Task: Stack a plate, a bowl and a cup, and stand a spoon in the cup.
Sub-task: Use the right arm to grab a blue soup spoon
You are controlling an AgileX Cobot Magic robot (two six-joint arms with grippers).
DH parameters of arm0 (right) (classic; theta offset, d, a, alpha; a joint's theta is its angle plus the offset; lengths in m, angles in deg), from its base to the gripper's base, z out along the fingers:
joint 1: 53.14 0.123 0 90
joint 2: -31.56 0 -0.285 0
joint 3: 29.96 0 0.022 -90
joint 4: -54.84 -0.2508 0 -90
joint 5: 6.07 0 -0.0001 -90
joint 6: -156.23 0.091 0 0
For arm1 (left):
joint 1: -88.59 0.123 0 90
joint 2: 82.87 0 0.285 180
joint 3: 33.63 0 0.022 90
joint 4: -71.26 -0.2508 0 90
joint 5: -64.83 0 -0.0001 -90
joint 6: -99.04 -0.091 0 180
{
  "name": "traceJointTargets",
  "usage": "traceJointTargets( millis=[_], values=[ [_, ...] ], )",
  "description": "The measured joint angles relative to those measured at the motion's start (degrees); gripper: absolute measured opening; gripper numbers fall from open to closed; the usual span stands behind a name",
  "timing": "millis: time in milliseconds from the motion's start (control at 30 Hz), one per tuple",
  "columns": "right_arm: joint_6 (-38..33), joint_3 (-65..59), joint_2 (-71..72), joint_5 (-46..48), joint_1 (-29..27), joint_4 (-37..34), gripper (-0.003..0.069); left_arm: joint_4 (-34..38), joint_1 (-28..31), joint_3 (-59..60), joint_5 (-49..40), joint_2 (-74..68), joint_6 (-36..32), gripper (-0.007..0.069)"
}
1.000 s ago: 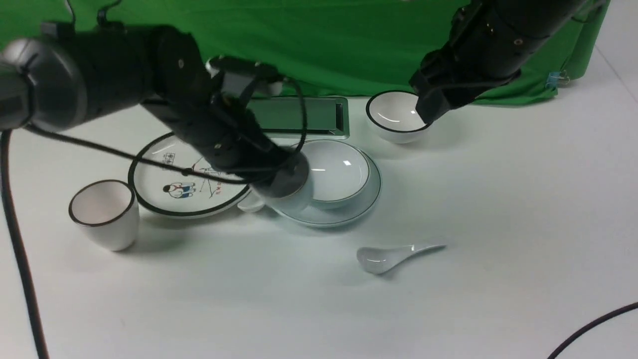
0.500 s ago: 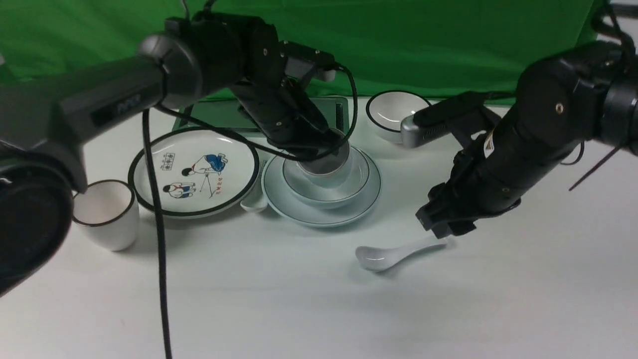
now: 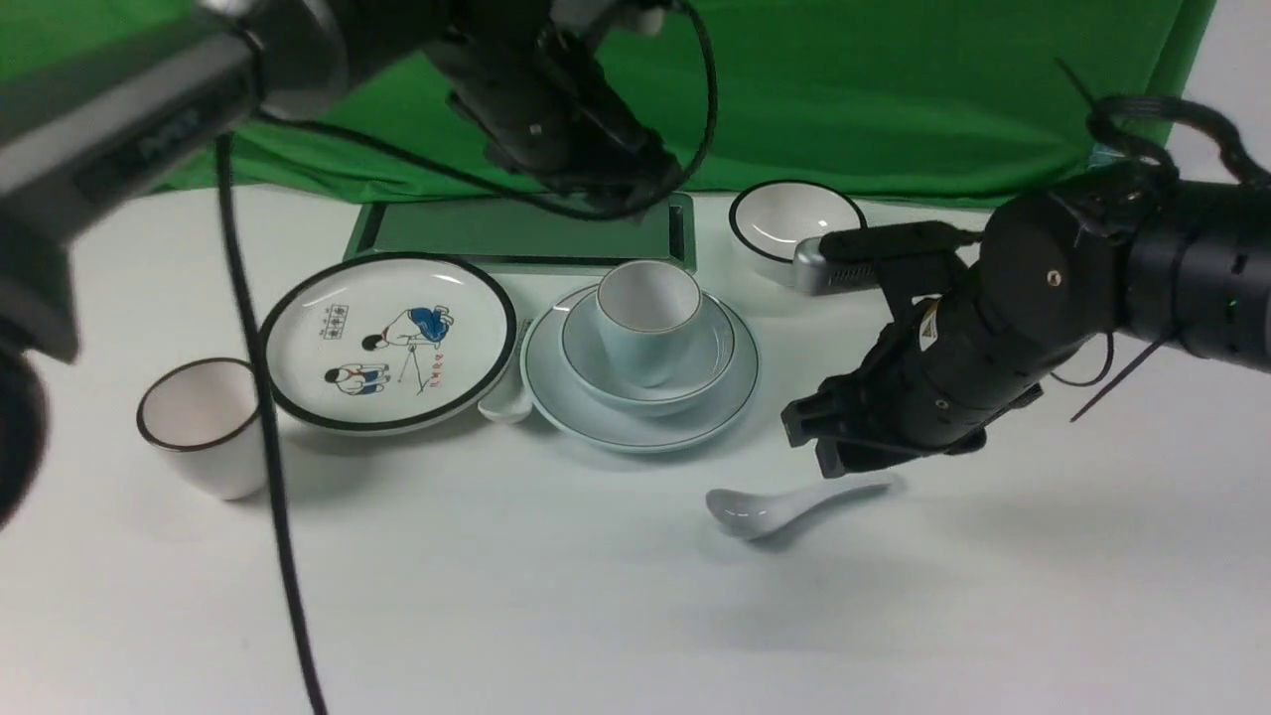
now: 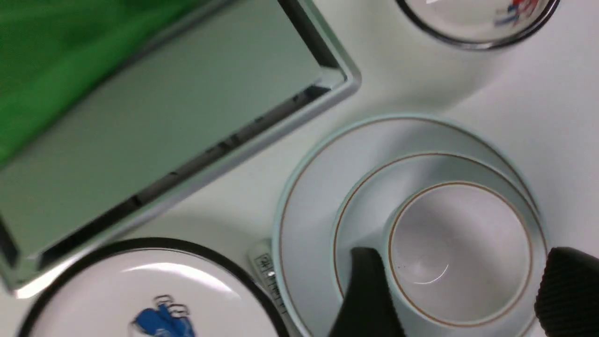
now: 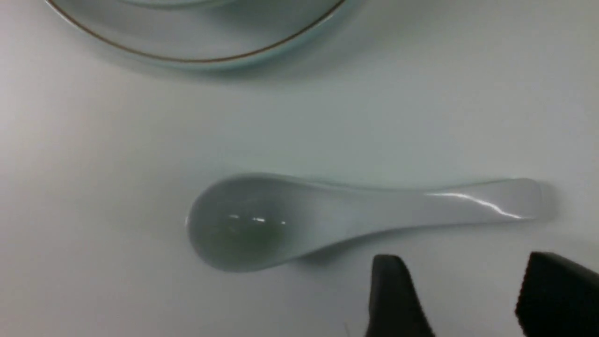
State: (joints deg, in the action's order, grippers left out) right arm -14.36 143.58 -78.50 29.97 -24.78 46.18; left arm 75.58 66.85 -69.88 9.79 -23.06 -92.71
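Note:
The pale blue cup (image 3: 647, 316) stands upright in the pale blue bowl (image 3: 707, 359), which sits on the blue-green plate (image 3: 635, 429). My left gripper (image 3: 608, 189) hangs open above the cup, clear of it. In the left wrist view its fingers (image 4: 369, 290) straddle the cup (image 4: 461, 252) without touching. The white spoon (image 3: 784, 506) lies flat on the table, in front of the stack and to its right. My right gripper (image 3: 839, 452) hovers open just over the spoon's handle end. In the right wrist view the spoon (image 5: 355, 215) lies beside the open gripper (image 5: 472, 299), nothing between its fingers.
A cartoon plate (image 3: 387, 343) lies left of the stack, with a second small spoon (image 3: 504, 402) between them. A black-rimmed white cup (image 3: 204, 427) stands at the left, a black-rimmed bowl (image 3: 784, 223) at the back right, a green tray (image 3: 526, 233) behind. A black cable (image 3: 268, 447) hangs on the left.
My left gripper set the cup in the bowl, opened and rose away from it. My right arm came almost straight down to just above the spoon's handle.

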Motion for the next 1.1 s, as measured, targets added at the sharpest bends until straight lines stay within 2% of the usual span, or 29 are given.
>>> traceJointTargets(
  millis=[100, 233, 333, 500, 600, 700, 733, 800, 833, 867, 967, 1100],
  values=[
    [0.0, 0.0, -0.84, -0.81, 0.0, -2.25, 0.0391, -1.72, 0.13, -0.22, -2.57, 5.67, 0.0, 0.0395],
    [0.08, -0.65, -1.38, -2.15, 0.0, -3.4, 0.0391, -2.02, 1.85, 3.3, -3.95, 19.47, 0.0, 0.0318],
    [3.87, -3.82, -1.38, -6.02, 0.0, -3.54, 0.0391, -1.47, 4.65, 14.02, 0.55, 34.03, 0.84, 0.0239],
    [8.03, -8.32, -1.45, -14.12, 0.0, -3.54, 0.0391, -3.69, 8.69, 30.26, 10.43, 49.33, 3.84, 0.0171],
    [5.8, -7.87, -1.51, -19.53, 0.13, -3.54, 0.0382, -5.53, 12.38, 41.92, 15.78, 58.9, 5.58, 0.0141],
    [1.78, -6.42, -1.9, -20.36, 0.44, -3.54, 0.0331, -6.07, 14.47, 47.46, 16.51, 62.81, 5.9, 0.013],
    [-1.68, -4.56, -2.84, -19.85, 1.16, -3.54, 0.0252, -6.15, 15.92, 52.8, 16.84, 65.49, 5.95, 0.0118],
    [-3.52, -3.37, -3.73, -18.65, 1.74, -3.54, 0.0172, -6.15, 16.46, 56.19, 17.07, 66.93, 5.95, 0.0111],
    [-4.7, -2.09, -5.28, -17.08, 2.64, -3.54, 0.0089, -6.1, 16.8, 60.1, 17.11, 67.63, 5.95, 0.0102],
    [-4.98, -1.82, -5.95, -16.49, 3.05, -3.54, 0.0051, -6.02, 16.95, 62.15, 17.11, 67.71, 5.95, 0.0097],
    [-7.17, -1.54, -8.07, -15.74, 4.5, -3.54, 0.0017, -5.81, 17.11, 66.11, 16.92, 67.24, 5.95, 0.0094],
    [-12.78, -1.33, -9.31, -15.25, 6.54, -3.54, 0.0013, -5.75, 17.13, 68.15, 17.09, 66.18, 5.95, 0.0094]
  ],
)
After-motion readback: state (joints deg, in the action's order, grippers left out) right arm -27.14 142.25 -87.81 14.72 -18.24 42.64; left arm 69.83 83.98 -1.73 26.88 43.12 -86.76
